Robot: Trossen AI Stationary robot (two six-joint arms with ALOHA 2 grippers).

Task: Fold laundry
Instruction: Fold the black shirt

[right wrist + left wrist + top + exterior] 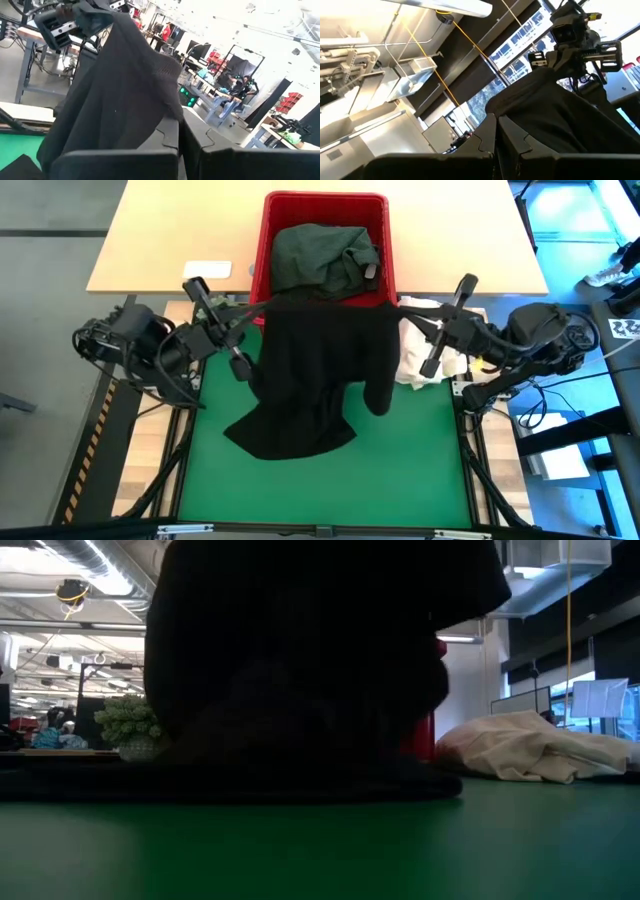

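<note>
Garment corners sit pinched in both claws: the left gripper (262, 308) and right gripper (396, 305) are each clamped on the black garment (318, 375), stretched nine-to-three between them, its hem trailing toward six onto the green mat (400, 460). One dark green garment (322, 256) waits at twelve in the single red basket (325, 202) (a cream heap (425, 355) lies at three).

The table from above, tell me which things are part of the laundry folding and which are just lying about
Part of the job:
black garment, held up by both grippers, left gripper, right gripper
dark green garment in the red basket
cream-white cloth heap beside the right arm

Lying about:
white flat object on the wooden tabletop
</note>
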